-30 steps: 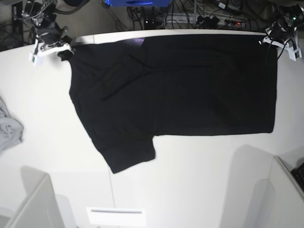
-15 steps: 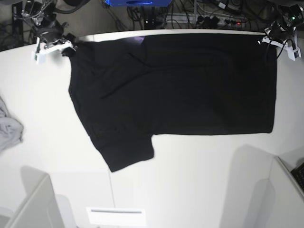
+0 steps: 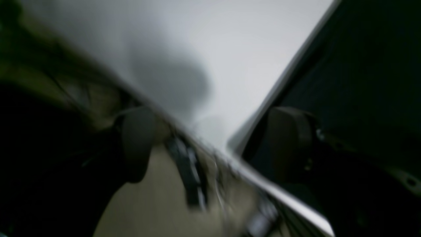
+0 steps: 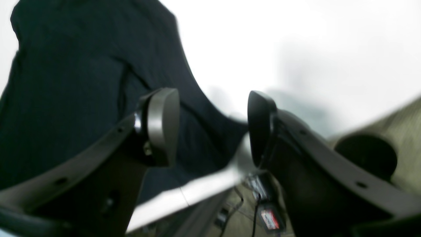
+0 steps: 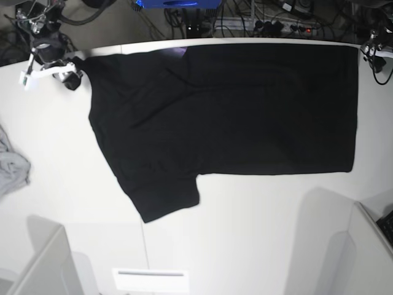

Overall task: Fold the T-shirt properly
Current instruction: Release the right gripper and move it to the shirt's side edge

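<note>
The black T-shirt (image 5: 233, 110) lies spread flat on the white table (image 5: 258, 233), one sleeve pointing to the near left. A sliver of purple shows at its far edge. My right gripper (image 5: 49, 72) hovers just left of the shirt's far left corner. In the right wrist view, the right gripper (image 4: 210, 128) is open, with the T-shirt (image 4: 65, 82) lying behind its left finger (image 4: 162, 126). My left gripper (image 5: 376, 50) sits just off the far right corner. The left wrist view shows the left gripper (image 3: 213, 144) wide open and empty, with the T-shirt (image 3: 361, 65) beside it.
A crumpled light grey cloth (image 5: 12, 166) lies at the table's left edge. A white label (image 5: 150, 279) sits near the front edge. Grey panels stand at the near left (image 5: 43, 264) and near right (image 5: 368, 246). Cables and a power strip (image 5: 282, 26) run behind the table.
Both grippers have opened and let go of the shirt's far corners. Each has drawn outward, away from the cloth. The far left corner now lies stretched a little further left.
</note>
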Motion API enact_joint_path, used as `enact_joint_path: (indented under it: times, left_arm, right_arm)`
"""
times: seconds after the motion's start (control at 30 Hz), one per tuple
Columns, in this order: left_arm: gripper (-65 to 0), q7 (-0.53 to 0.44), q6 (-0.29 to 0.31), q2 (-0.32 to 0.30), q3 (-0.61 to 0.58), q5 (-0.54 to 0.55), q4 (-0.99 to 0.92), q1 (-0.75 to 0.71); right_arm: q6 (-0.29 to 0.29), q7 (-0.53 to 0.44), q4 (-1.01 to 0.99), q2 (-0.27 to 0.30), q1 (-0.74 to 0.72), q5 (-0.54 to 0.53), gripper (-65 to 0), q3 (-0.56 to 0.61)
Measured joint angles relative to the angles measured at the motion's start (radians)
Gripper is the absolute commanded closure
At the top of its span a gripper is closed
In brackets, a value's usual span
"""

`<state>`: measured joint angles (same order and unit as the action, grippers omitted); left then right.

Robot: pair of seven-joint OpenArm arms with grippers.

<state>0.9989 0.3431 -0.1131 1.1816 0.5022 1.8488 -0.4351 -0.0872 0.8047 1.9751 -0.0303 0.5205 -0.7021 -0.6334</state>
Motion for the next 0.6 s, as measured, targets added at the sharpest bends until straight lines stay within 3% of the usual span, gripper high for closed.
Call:
enact_joint_path:
  times: [0.1,0.23,0.3,0.47,0.5,0.6]
  left_arm:
    - [-50.8,-0.003,-0.002,-0.010,-0.023,-0.002,0.046,0.005]
    - [-47.7,0.007,-0.002,0.000,-0.093,-0.007,0.052,0.039]
    - [-37.8,0.001,0.000,-0.005,-0.126,-0.003,0.057,0.038]
    - [-3.1,0.006,0.001,0.000,-0.145,-0.010,0.055,0.026]
    - [0.0,0.008,0.000,0.002,-0.142,-0.014,0.052,0.029]
    - [0.0,0.004,0.001,0.003,-0.143,-0.007,0.050,0.034]
  right_arm:
    - [-0.010,0.097,0.000,0.043,-0.085,-0.013,-31.4,0.114]
    - [-0.002,0.142,0.000,0.068,-0.232,-0.004,-31.4,0.216]
    - [0.001,0.180,-0.007,0.078,-0.311,0.004,-31.4,0.247]
    - [-0.011,0.227,-0.177,0.162,-0.577,-0.016,-31.4,0.351]
    - [-0.007,0.224,-0.246,0.182,-0.629,-0.014,-31.8,0.365]
    - [-0.011,0.212,-0.489,0.235,-0.791,0.074,-31.5,0.439]
